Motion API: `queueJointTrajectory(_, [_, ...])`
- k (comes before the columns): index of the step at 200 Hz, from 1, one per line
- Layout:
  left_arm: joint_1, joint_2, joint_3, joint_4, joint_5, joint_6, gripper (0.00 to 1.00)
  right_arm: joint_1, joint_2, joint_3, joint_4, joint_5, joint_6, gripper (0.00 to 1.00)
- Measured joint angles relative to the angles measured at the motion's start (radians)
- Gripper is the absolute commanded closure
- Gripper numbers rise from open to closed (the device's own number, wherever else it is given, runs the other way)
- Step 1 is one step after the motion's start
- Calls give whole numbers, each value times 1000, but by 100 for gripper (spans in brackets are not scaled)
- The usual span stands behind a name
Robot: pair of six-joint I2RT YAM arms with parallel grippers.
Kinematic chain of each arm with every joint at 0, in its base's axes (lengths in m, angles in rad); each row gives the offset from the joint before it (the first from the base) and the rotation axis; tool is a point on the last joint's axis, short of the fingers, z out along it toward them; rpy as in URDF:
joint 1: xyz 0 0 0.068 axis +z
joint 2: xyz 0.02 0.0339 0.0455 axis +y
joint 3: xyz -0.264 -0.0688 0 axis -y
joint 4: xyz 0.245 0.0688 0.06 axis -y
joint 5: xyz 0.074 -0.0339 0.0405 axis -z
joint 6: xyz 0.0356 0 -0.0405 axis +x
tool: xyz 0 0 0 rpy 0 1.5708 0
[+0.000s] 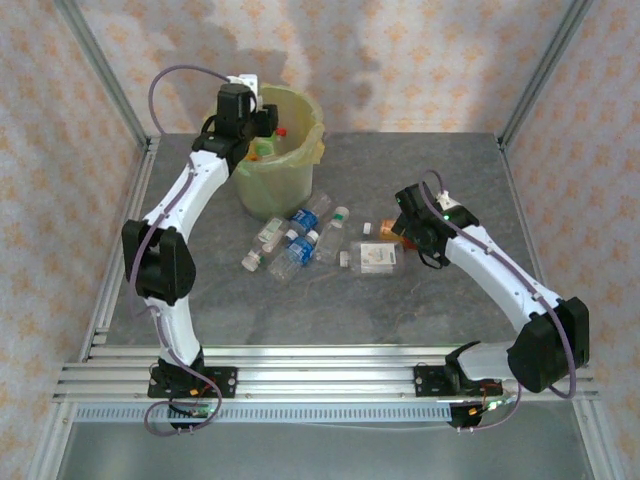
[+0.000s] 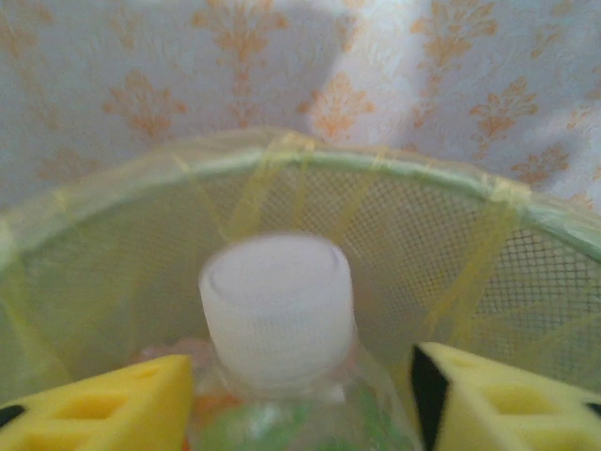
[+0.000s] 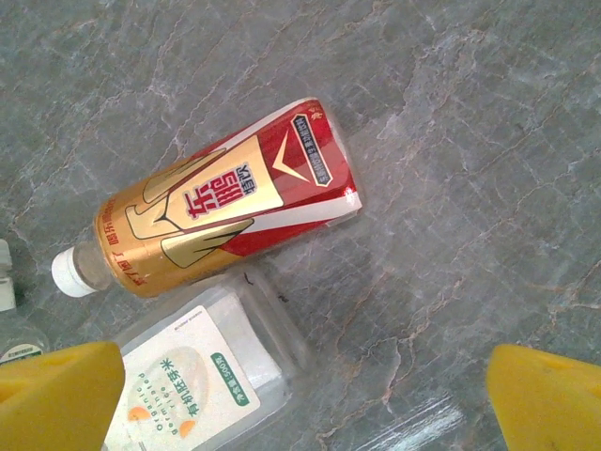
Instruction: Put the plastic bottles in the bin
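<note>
My left gripper (image 1: pixel 258 132) hangs over the bin (image 1: pixel 300 160), a round pale bucket lined with a yellow-green bag. It is letting go of a clear bottle (image 2: pixel 282 310) with a white cap and a green label, just inside the bin's rim (image 2: pixel 404 174). My right gripper (image 1: pixel 406 232) hovers open above the table. Below it lie a red and gold bottle (image 3: pixel 221 211) and a clear bottle with a white label (image 3: pixel 188 376), both on their sides and ahead of the gripper (image 3: pixel 305 404). Several more bottles (image 1: pixel 300 240) lie in a cluster in front of the bin.
The grey marbled table (image 1: pixel 440 170) has metal frame posts at its back corners and a rail along the near edge. A red-capped bottle (image 1: pixel 282 131) shows inside the bin. A small white cap (image 1: pixel 367 228) sits on the red and gold bottle near the right gripper.
</note>
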Motion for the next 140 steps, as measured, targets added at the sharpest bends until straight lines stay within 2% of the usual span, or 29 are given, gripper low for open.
queueJointTrajectory(33, [-5,94,107,-57,27,0,0,0,0,-3,16,-21,0,1])
queueJointTrajectory(92, [-21,227,438,-212,9,-3,0,0,-1,-6,24,-27,0,1])
queueJointTrajectory(140, [-21,214,520,-293,-57,-26,0,0,-13,-8,24,-32,2,1])
